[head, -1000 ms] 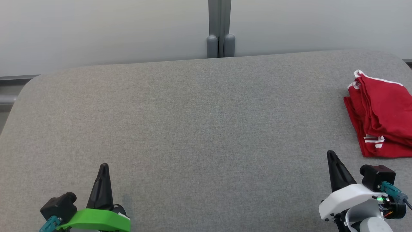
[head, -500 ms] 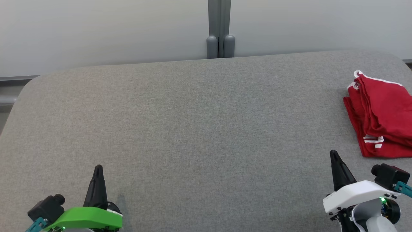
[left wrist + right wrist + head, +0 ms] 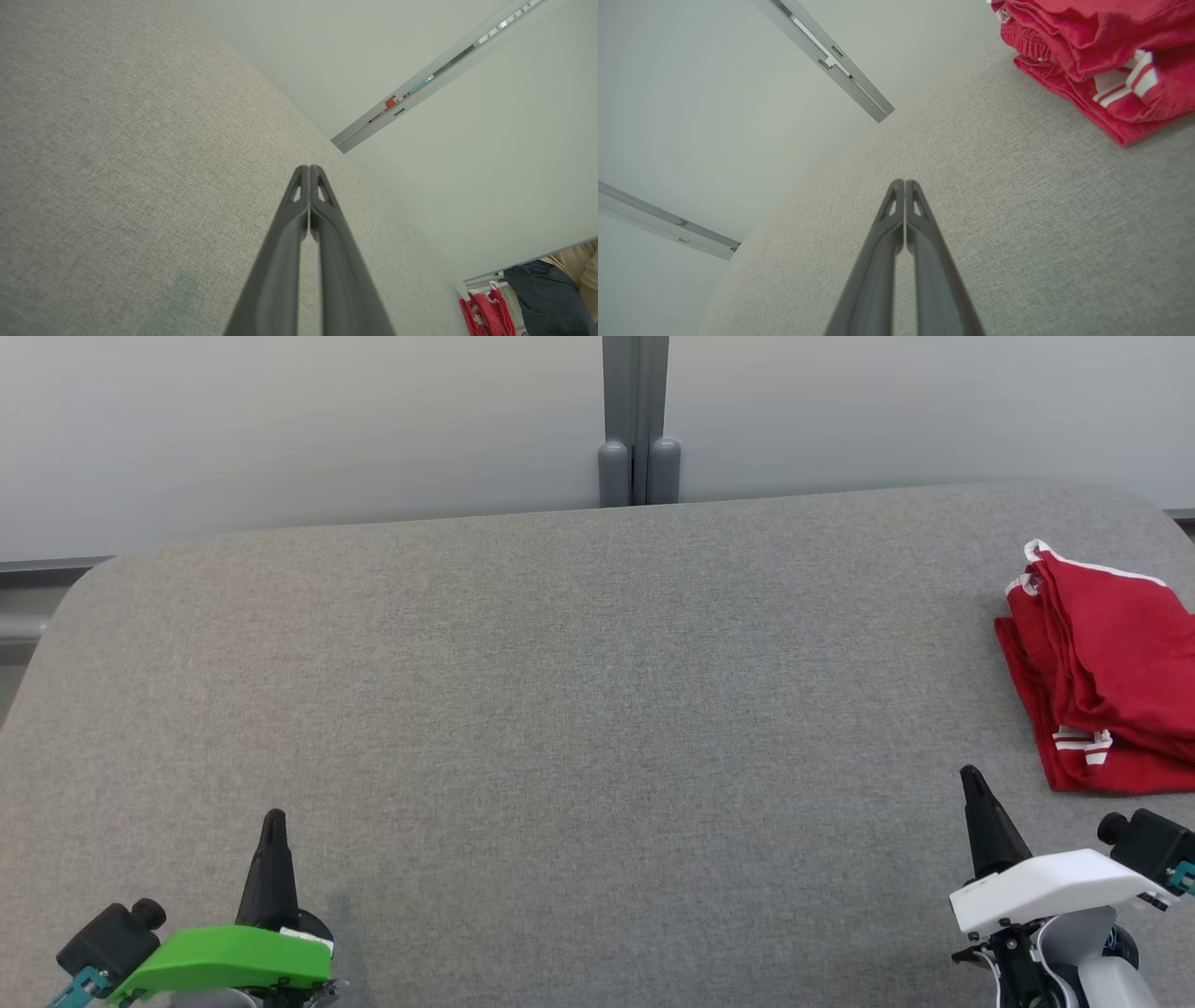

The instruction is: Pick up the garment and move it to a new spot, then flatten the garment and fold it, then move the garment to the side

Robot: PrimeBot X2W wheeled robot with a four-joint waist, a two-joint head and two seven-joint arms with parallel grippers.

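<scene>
A folded red garment (image 3: 1106,672) with white trim lies at the right edge of the grey padded table (image 3: 579,691); the right wrist view has the garment (image 3: 1101,56) at its upper right, and the left wrist view catches it (image 3: 486,315) far off. My right gripper (image 3: 971,779) is shut and empty, a little nearer than the garment and to its left, apart from it. Over the table's near left my left gripper (image 3: 274,821) is shut with nothing in it. In both wrist views the tips (image 3: 309,169) (image 3: 904,183) meet.
A pale wall (image 3: 280,420) with a grey upright post (image 3: 637,420) stands behind the table. The table's far corners are rounded. A dark item and a tan one (image 3: 542,289) show beyond the table's far end in the left wrist view.
Both grippers have turned while staying nearly in place: the left gripper moved slightly left, the right one barely shifted. The garment has not moved.
</scene>
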